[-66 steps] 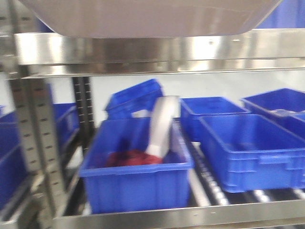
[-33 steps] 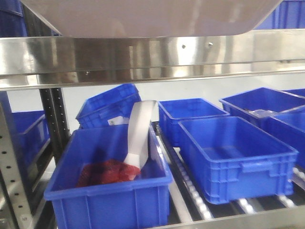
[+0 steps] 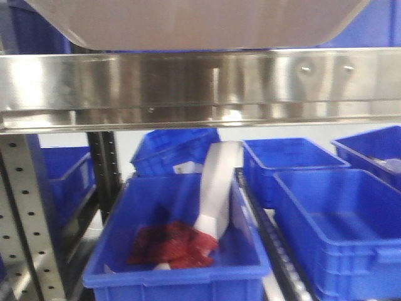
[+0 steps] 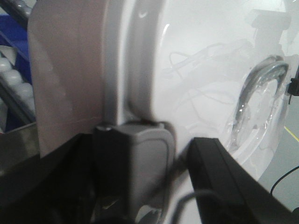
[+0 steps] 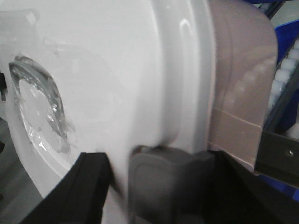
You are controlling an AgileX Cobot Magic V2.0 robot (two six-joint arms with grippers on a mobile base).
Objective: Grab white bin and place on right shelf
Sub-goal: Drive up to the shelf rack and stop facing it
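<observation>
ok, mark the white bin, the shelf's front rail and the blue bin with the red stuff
white bin (image 3: 194, 22), front-facing view, pinkish body at top.
right shelf (image 3: 188, 84), front-facing view, shiny front rail.
blue bin (image 3: 188, 277), front-facing view, front rim.

Bin (image 3: 188, 22) above the shelf rail (image 3: 188, 88), crates (image 3: 178, 283) on the tier beneath

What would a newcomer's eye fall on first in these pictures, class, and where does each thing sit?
The big white bin looms across the top of the front view, just above the shiny front rail of the right shelf; its glossy side fills both wrist views. Below the rail, a vivid blue bin in the foreground holds a red heap, with a white strip leaning out of it.
</observation>
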